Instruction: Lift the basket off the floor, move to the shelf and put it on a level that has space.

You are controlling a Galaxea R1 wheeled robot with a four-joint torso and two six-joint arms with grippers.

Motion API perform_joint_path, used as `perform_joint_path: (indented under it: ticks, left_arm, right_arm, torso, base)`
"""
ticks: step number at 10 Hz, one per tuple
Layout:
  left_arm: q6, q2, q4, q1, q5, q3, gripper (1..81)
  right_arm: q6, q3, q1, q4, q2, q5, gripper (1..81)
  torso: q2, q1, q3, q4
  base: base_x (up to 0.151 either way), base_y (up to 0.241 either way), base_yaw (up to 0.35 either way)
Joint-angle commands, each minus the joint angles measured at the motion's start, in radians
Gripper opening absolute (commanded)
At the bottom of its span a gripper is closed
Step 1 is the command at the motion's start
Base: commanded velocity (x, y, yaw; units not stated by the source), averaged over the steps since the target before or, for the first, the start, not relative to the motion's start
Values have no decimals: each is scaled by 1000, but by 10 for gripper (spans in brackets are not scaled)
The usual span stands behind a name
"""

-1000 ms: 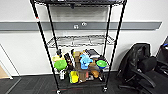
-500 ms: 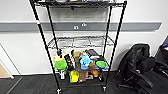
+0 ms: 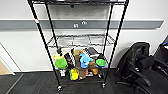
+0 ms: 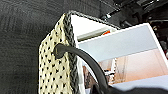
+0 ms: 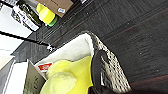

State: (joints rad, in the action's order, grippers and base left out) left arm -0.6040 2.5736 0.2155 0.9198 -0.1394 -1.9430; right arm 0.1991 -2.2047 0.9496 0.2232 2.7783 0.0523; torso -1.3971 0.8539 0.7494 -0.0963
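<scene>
Basket up, shelf ahead

Both grippers are closed on the basket; the basket hangs above the floor by my wrists. The shelf has stayed about the same size since a second ago, its bare level facing me.

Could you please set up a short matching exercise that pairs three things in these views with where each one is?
Things:
1. basket
2. middle tier
3. office chair

Places:
A. to the right of the shelf
B. above the tier of colourful items
C. above the carpet floor, shown close in the wrist views

Pairs: 1-C, 2-B, 3-A
</scene>
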Motion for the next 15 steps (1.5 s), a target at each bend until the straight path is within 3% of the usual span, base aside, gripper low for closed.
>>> perform_joint_path:
  ticks: [1,5,10,12,15]
  left_arm:
    - [0,-25,-25,-118,4,79,10]
    - [-2,-114,-45,-118,70,193,10]
    - [0,-111,-50,-117,86,217,10]
    - [0,-114,-51,-117,86,223,10]
    - [0,-124,-51,-117,87,234,10]
  right_arm:
    - [16,92,-128,7,-12,-8,10]
    - [14,256,-139,-1,-102,1,10]
    - [22,343,-140,1,-153,23,10]
    - [22,346,-148,1,-152,23,10]
    - [22,349,-148,2,-153,23,10]
  torso:
    - [97,-63,0,0]
    - [234,-151,0,0]
    - [401,-259,0,0]
    - [467,-300,-93,0]
    - [549,-352,-156,0]
  base:
    - [0,0,0]
    - [0,0,0]
    - [0,0,0]
    - [0,0,0]
    - [0,0,0]
